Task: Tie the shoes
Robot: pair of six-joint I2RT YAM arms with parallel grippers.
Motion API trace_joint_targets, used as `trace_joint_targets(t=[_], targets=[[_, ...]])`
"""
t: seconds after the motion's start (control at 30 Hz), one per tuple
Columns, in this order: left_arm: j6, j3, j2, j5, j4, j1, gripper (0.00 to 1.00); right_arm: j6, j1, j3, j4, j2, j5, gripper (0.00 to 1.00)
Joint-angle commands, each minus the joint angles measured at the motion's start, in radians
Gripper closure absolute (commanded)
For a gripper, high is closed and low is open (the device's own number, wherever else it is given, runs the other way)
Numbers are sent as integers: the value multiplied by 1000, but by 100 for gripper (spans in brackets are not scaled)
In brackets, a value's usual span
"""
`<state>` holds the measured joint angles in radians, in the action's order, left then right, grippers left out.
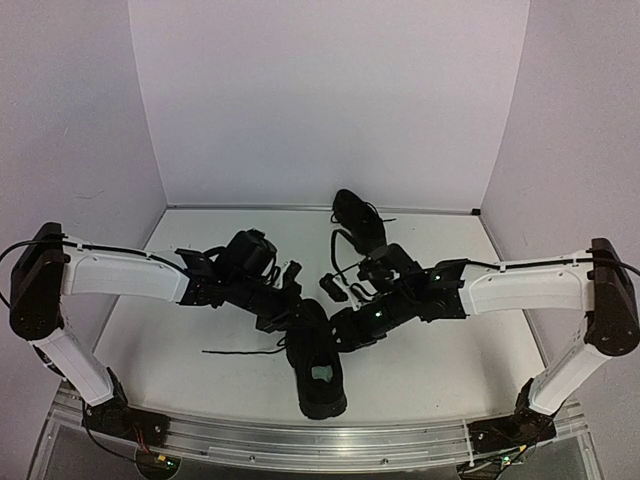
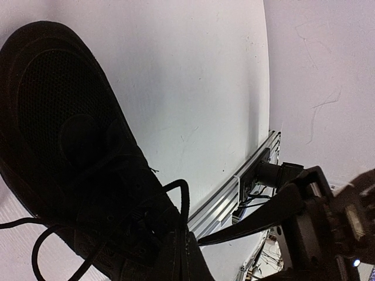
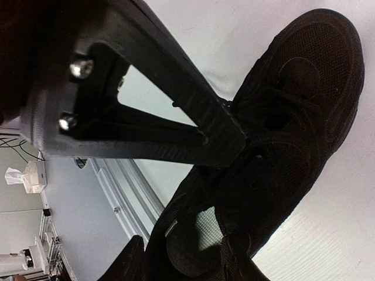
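Observation:
The near black shoe (image 1: 316, 368) lies at the table's front middle, toe toward the back. It fills the left wrist view (image 2: 64, 146) and the right wrist view (image 3: 281, 134). The second shoe (image 1: 358, 218) lies at the back. My left gripper (image 1: 292, 312) is at the near shoe's laced part, and its fingers (image 2: 176, 260) are shut on a lace loop (image 2: 184, 196). My right gripper (image 1: 338, 325) is open at the same shoe. Its two fingers sit apart at the heel opening.
A loose lace end (image 1: 240, 350) trails left of the near shoe. The aluminium rail (image 1: 320, 440) runs along the front edge, also in the left wrist view (image 2: 234, 193). White walls close the back and sides. The two arms nearly meet over the shoe.

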<state>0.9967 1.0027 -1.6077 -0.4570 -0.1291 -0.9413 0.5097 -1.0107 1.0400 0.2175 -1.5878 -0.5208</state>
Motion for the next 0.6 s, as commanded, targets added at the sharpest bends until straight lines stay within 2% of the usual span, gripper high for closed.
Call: trace_joint_targets(t=[0.0,0.3,0.57], targets=[[14,-18,51,16,50,4,100,8,-9,48,-42,-52,9,61],[21,-31,70,22,53,4,100,8,-15,72,-52,-74,-8,67],[24,-38,68,26,58,4,100,35,-21,58,-49,-22,5,68]])
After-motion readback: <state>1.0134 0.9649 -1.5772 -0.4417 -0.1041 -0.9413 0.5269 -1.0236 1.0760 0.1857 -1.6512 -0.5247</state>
